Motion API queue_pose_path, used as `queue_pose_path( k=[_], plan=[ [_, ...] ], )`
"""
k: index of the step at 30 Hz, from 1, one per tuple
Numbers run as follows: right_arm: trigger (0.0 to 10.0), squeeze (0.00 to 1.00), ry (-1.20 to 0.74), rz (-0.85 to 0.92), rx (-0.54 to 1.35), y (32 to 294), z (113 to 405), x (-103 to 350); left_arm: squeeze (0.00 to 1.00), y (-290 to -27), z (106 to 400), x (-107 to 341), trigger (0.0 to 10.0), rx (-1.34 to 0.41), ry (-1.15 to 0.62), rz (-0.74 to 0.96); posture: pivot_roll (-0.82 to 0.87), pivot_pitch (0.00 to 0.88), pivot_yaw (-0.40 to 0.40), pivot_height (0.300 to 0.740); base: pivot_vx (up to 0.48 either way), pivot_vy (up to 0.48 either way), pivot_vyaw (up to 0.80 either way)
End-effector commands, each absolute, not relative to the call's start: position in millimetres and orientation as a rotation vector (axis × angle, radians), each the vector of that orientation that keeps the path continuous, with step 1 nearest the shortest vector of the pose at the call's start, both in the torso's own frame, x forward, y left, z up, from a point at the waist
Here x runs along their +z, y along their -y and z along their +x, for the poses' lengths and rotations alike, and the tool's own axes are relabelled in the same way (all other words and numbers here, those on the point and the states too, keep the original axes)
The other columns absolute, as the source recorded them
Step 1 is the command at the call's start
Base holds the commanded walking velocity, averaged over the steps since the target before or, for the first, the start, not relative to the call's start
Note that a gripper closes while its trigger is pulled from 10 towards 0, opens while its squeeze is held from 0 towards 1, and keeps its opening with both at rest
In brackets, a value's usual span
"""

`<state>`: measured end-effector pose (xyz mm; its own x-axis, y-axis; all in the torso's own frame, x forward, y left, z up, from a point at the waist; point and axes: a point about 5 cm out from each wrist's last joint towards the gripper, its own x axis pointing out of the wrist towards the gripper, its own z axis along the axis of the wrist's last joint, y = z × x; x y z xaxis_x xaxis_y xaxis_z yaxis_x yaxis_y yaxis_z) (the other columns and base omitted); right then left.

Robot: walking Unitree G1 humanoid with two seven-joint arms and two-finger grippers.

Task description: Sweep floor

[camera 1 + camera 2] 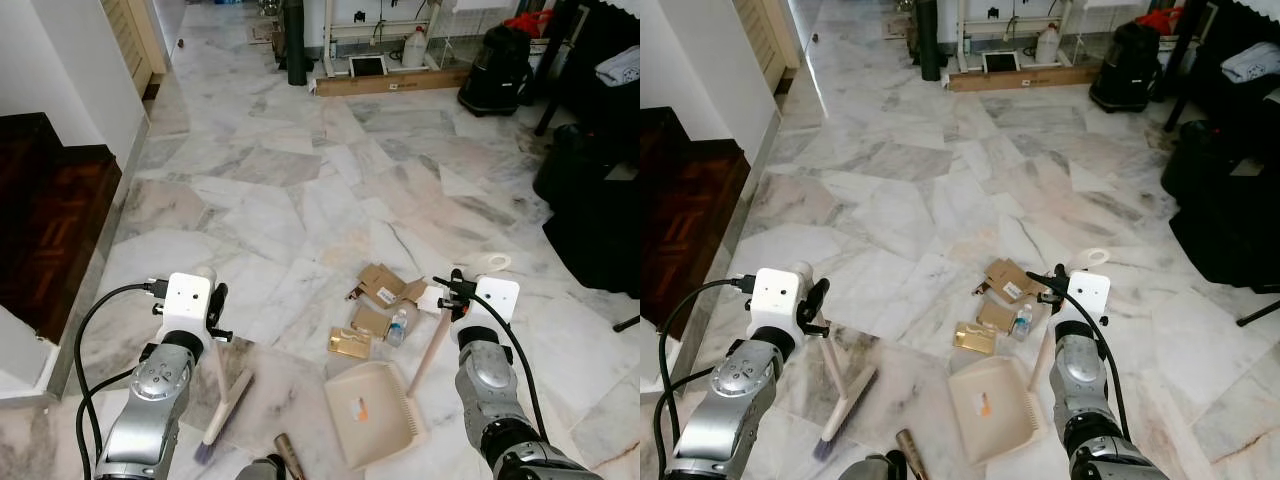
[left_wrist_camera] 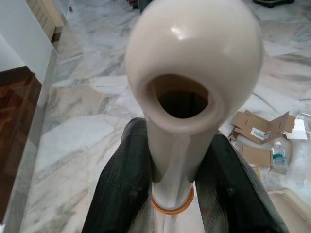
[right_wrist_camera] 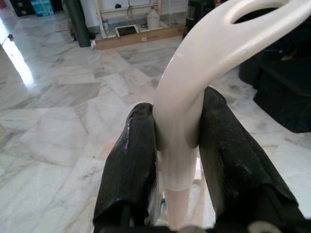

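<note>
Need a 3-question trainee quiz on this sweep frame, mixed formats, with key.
1. True or false: the left gripper is shut on the broom handle.
2. Multiple choice: what does the right gripper hold? A) the water bottle B) the dustpan handle C) nothing
3. Fill in: the litter beyond the dustpan is flattened ____ pieces plus a small water bottle.

Key: 1 true, fingers press both sides of the handle. 2 B, the dustpan handle. 3 cardboard.
</note>
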<state>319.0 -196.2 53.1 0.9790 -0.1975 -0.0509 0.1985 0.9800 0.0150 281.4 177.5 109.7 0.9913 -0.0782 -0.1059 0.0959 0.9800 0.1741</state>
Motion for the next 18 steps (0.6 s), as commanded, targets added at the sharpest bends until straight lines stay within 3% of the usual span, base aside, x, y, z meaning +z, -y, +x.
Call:
queue_pose_path(
  k=[1, 18],
  plan=[
    [10.0, 0.0, -0.034, 0.021, -0.188, 193.8, 323.5, 58.2, 0.0, -177.3, 280.5, 112.5, 10.0, -0.093, -0.1, 0.185, 0.17, 0.085, 0.009, 0.74, 0.0, 0.0, 0.0],
    [10.0, 0.0, -0.038, 0.025, -0.187, 194.5, 323.6, 58.0, 0.0, -178.7, 278.9, 112.7, 10.0, -0.064, -0.072, 0.132, 0.16, 0.069, 0.011, 0.74, 0.0, 0.0, 0.0]
  ],
)
